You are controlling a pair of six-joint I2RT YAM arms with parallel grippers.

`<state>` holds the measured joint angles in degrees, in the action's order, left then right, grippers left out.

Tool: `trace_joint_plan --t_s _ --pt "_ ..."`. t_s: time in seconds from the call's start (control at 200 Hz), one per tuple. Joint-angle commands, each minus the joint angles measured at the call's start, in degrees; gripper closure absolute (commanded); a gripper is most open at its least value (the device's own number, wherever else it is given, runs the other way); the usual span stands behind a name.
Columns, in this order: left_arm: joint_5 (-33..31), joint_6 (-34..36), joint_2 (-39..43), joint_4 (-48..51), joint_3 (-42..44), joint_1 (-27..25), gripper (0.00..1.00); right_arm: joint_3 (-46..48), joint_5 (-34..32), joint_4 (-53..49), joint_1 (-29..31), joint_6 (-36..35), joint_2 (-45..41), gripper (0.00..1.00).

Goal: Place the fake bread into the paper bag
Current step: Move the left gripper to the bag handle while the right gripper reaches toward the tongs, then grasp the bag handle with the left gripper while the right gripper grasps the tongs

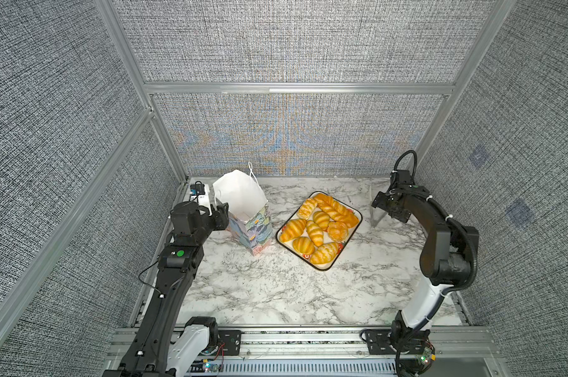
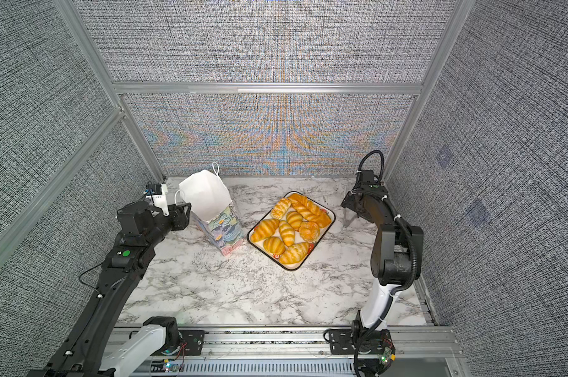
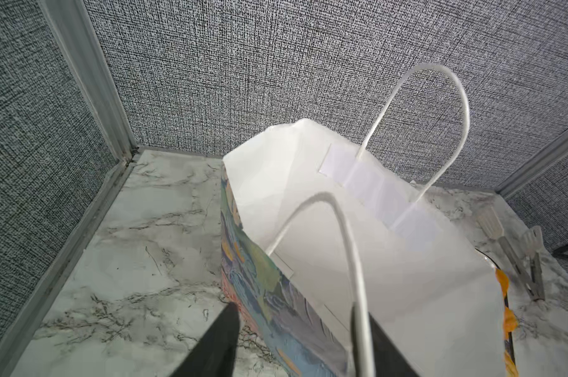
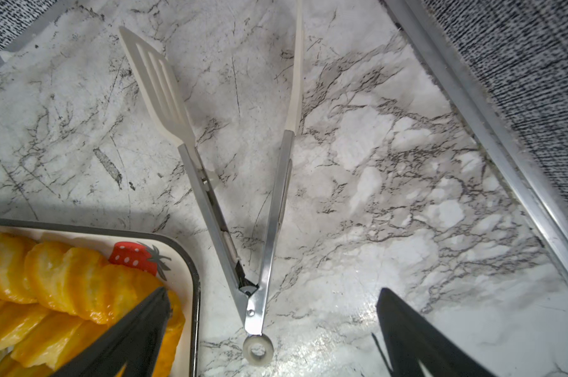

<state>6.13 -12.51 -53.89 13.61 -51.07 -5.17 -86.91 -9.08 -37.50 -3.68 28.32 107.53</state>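
The paper bag (image 1: 243,202) (image 2: 211,199) stands upright at the back left of the marble table, its mouth open and its inside white. My left gripper (image 1: 222,212) (image 3: 295,326) is open astride the bag's near wall (image 3: 276,303), one finger outside and one inside behind a white cord handle (image 3: 348,235). The fake bread (image 1: 322,225) (image 2: 292,225) lies as several golden pastries on a tray beside the bag. My right gripper (image 1: 382,209) (image 4: 273,326) hangs open and empty above the hinge of the tongs, next to the tray's corner.
The strawberry-print tray has a black rim (image 1: 361,217) (image 4: 196,293). White slotted tongs (image 4: 272,228) (image 3: 521,261) lie spread open on the table right of the tray. Grey fabric walls and aluminium rails (image 4: 504,147) close in the back and sides.
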Motion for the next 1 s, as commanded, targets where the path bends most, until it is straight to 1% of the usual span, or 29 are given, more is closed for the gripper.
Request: trace_joint_plan --t_s 0.0,0.11,0.165,0.215,0.425,0.785,0.995 --pt "-3.9 -0.3 0.6 -2.1 0.6 0.1 0.63 -0.2 2.6 -0.9 0.1 1.1 0.1 0.01" --pt "-3.5 -0.4 1.0 -2.4 0.6 0.1 0.75 -0.1 2.5 -0.9 0.1 1.3 0.2 0.01" --pt "-3.5 -0.4 1.1 -2.3 0.5 0.1 0.80 -0.1 2.4 -0.9 0.1 1.2 0.1 0.01" --pt "-3.7 -0.4 1.2 -2.4 0.5 0.1 0.82 -0.1 2.3 -0.8 0.1 1.2 0.2 0.01" --pt "-3.0 -0.4 1.4 -2.9 0.8 0.1 0.83 -3.0 2.0 -2.2 0.0 0.2 2.8 0.01" --pt "-0.8 -0.5 1.4 -3.7 1.6 0.0 0.84 -16.9 2.4 -8.3 -0.6 -0.7 14.7 0.01" --pt "0.1 -0.7 1.0 -3.7 1.8 0.0 0.85 -19.9 3.1 -9.8 -0.4 -2.0 19.2 0.01"
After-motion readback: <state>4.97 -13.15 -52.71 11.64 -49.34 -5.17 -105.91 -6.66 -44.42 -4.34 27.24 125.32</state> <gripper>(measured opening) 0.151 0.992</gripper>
